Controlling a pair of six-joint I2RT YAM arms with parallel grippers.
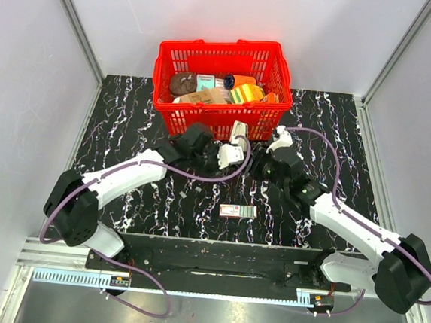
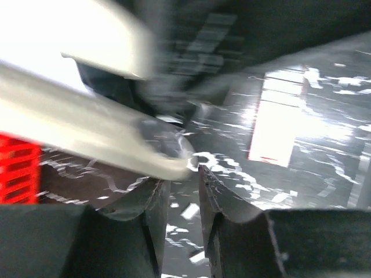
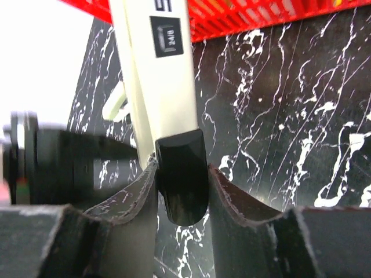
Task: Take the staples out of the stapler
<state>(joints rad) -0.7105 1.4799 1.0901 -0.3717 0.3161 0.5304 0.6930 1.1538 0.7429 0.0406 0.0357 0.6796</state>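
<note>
On the left, my left tool sits just in front of the red basket, near the middle of the top view. Its wrist picture is blurred. The fingers stand a little apart, with only the bench showing between them, so they grip nothing. A pale bar slants in from the left edge of that frame and ends right at the fingertips; I cannot tell whether it touches them. The stapler is at the centre between my two tools, just below the basket. It is cream with a black end, and in the right wrist view it points up toward the basket. My right tool is clamped on that black end. At lower centre a small red-and-white box lies flat on the bench, apart from both tools.
</note>
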